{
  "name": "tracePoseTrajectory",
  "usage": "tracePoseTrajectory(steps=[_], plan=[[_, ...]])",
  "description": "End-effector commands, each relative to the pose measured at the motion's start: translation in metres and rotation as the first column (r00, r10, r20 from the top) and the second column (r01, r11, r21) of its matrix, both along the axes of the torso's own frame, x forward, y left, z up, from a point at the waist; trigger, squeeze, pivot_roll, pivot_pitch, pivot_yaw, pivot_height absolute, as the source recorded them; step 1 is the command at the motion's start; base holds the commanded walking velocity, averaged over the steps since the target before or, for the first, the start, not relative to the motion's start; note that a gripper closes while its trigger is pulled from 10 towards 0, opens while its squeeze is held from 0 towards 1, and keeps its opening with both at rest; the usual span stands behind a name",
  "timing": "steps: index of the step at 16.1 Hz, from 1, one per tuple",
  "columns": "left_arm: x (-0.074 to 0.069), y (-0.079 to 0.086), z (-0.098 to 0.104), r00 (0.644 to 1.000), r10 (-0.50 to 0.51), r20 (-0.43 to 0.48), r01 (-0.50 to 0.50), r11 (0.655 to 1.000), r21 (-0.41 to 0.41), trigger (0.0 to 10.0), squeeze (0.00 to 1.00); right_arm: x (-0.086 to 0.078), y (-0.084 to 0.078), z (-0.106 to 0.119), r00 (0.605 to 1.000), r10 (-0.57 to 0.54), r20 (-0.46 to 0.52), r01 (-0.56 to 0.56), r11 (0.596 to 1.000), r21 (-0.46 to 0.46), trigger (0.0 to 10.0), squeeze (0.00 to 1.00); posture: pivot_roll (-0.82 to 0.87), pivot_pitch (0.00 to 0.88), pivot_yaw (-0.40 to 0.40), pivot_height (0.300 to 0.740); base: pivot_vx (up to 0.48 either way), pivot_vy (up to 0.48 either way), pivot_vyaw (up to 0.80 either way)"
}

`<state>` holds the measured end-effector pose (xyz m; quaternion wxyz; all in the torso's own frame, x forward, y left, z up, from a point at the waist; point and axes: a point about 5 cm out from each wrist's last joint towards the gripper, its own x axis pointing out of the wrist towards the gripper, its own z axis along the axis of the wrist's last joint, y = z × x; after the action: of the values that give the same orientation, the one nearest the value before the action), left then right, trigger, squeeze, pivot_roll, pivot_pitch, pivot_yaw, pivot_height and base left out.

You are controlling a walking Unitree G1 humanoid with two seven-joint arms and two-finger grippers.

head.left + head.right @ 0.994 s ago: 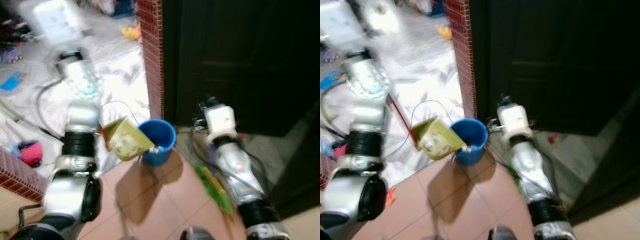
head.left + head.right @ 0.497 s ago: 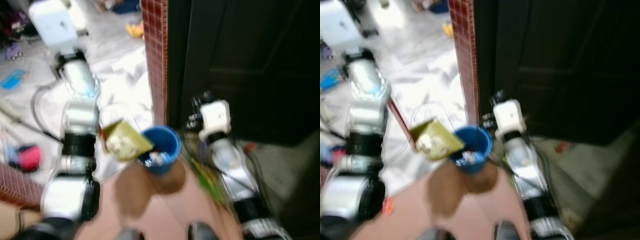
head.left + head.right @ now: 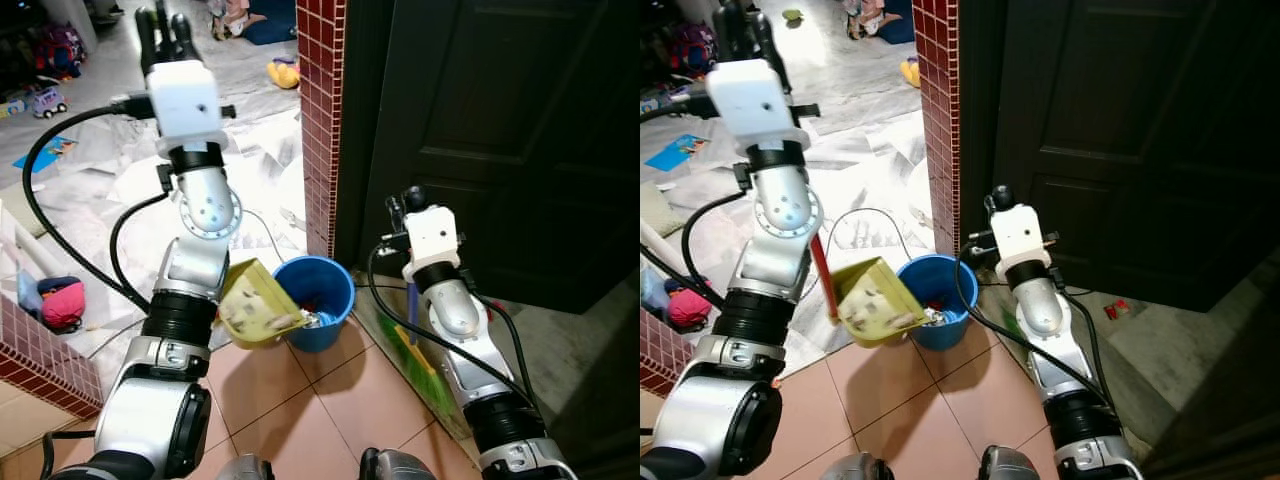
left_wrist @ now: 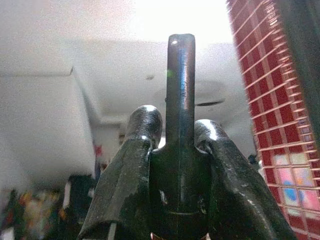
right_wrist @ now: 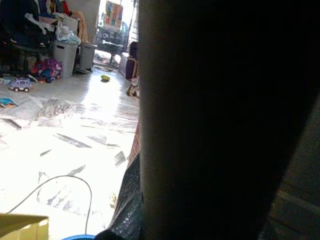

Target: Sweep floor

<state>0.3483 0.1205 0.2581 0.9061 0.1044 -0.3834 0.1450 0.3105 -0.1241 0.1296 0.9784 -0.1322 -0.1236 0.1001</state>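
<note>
My left gripper [image 3: 162, 25] is raised high and shut on the dark handle [image 4: 180, 65] of a yellow dustpan [image 3: 255, 305]. The pan hangs tilted on its red stick [image 3: 821, 268], its lip at the rim of a blue bucket [image 3: 328, 322]. Bits of litter lie in both the pan and the bucket. My right gripper [image 3: 410, 200] is beside the dark door, holding a broom along its forearm. The broom has a blue handle [image 3: 410, 305] and green bristles [image 3: 425, 365] that trail towards the floor.
A red-tiled pillar [image 3: 320, 120] and a dark door [image 3: 500, 130] stand right behind the bucket. Cables and toys lie on the marble floor to the left. A low red-tiled wall [image 3: 40, 360] is at the near left.
The whole picture has shifted and gone from blurred to sharp, so the camera has moved. The dustpan stays tilted at the bucket's rim, and both arms keep their hold.
</note>
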Motion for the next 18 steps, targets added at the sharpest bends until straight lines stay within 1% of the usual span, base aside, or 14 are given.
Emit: tracePoseTrajectory(steps=[1, 2, 4, 7, 8, 9, 10, 11, 12, 13, 14, 15, 17, 18], plan=[[-0.002, -0.012, 0.01, 0.996, -0.042, 0.073, 0.038, 0.998, 0.06, 10.0, 0.0, 0.004, 0.005, 0.015, 0.998, 0.02, 0.063, -0.019, 1.0, -0.017, 10.0, 0.0, -0.08, 0.0, 0.061, 0.74, 0.0, 0.0, 0.0], [-0.003, -0.029, 0.003, 0.994, -0.096, 0.057, 0.092, 0.993, 0.077, 10.0, 0.0, 0.003, 0.007, 0.015, 0.998, 0.023, 0.067, -0.022, 1.0, -0.015, 10.0, 0.0, -0.08, 0.0, 0.068, 0.74, 0.0, 0.0, 0.0], [-0.006, -0.041, -0.001, 0.989, -0.139, 0.054, 0.133, 0.987, 0.095, 10.0, 0.0, 0.003, 0.008, 0.015, 0.997, 0.023, 0.067, -0.022, 1.0, -0.014, 10.0, 0.0, -0.08, 0.0, 0.069, 0.74, 0.0, 0.0, 0.0], [-0.012, -0.072, -0.003, 0.964, -0.26, 0.061, 0.249, 0.957, 0.148, 10.0, 0.0, 0.002, 0.009, 0.014, 0.998, 0.023, 0.066, -0.023, 1.0, -0.009, 10.0, 0.0, -0.08, 0.0, 0.079, 0.74, 0.0, 0.0, 0.0], [-0.014, -0.081, -0.003, 0.951, -0.302, 0.058, 0.289, 0.943, 0.166, 10.0, 0.0, 0.002, 0.01, 0.014, 0.998, 0.023, 0.067, -0.022, 1.0, -0.007, 10.0, 0.0, -0.08, 0.0, 0.083, 0.74, 0.0, 0.0, 0.0], [-0.021, -0.102, -0.007, 0.906, -0.42, 0.051, 0.398, 0.887, 0.234, 10.0, 0.0, 0.003, 0.01, 0.014, 0.997, 0.019, 0.069, -0.019, 1.0, -0.004, 10.0, 0.0, -0.09, 0.0, 0.093, 0.74, 0.0, 0.0, 0.0], [-0.035, -0.128, -0.015, 0.801, -0.599, -0.002, 0.566, 0.755, 0.331, 10.0, 0.0, 0.003, 0.011, 0.014, 0.997, 0.013, 0.073, -0.013, 1.0, 0.0, 10.0, 0.0, -0.09, 0.0, 0.099, 0.74, 0.0, 0.0, 0.0], [-0.04, -0.136, -0.018, 0.755, -0.655, -0.028, 0.618, 0.697, 0.362, 10.0, 0.0, 0.003, 0.011, 0.014, 0.997, 0.011, 0.073, -0.011, 1.0, 0.001, 10.0, 0.0, -0.09, 0.0, 0.1, 0.74, 0.0, 0.0, 0.0], [-0.051, -0.15, -0.027, 0.664, -0.741, -0.098, 0.694, 0.562, 0.449, 10.0, 0.0, 0.003, 0.011, 0.014, 0.997, 0.01, 0.074, -0.01, 1.0, 0.001, 10.0, 0.0, -0.09, 0.0, 0.103, 0.74, 0.0, 0.0, 0.0], [-0.067, -0.167, -0.047, 0.516, -0.813, -0.269, 0.775, 0.309, 0.552, 10.0, 0.0, 0.001, 0.011, 0.012, 0.997, 0.009, 0.071, -0.009, 1.0, 0.001, 10.0, 0.0, -0.09, 0.0, 0.106, 0.74, 0.0, 0.0, 0.0], [-0.07, -0.169, -0.052, 0.479, -0.815, -0.327, 0.782, 0.227, 0.581, 10.0, 0.0, 0.0, 0.011, 0.011, 0.998, 0.009, 0.069, -0.009, 1.0, 0.0, 10.0, 0.0, -0.09, 0.0, 0.107, 0.74, 0.0, 0.0, 0.0], [-0.069, -0.17, -0.054, 0.482, -0.805, -0.346, 0.773, 0.205, 0.6, 10.0, 0.0, 0.0, 0.011, 0.01, 0.998, 0.008, 0.068, -0.008, 1.0, -0.002, 10.0, 0.0, -0.09, 0.0, 0.108, 0.74, 0.0, 0.0, 0.0], [-0.062, -0.166, -0.044, 0.516, -0.804, -0.296, 0.762, 0.274, 0.587, 10.0, 0.0, 0.001, 0.01, 0.011, 0.998, 0.004, 0.068, -0.004, 1.0, -0.005, 10.0, 0.0, -0.09, 0.0, 0.106, 0.74, 0.0, 0.0, 0.0], [-0.058, -0.162, -0.034, 0.542, -0.801, -0.254, 0.744, 0.317, 0.588, 10.0, 0.0, 0.001, 0.009, 0.011, 0.998, 0.004, 0.07, -0.004, 1.0, -0.007, 10.0, 0.0, -0.09, 0.0, 0.102, 0.74, 0.0, 0.0, 0.0]])
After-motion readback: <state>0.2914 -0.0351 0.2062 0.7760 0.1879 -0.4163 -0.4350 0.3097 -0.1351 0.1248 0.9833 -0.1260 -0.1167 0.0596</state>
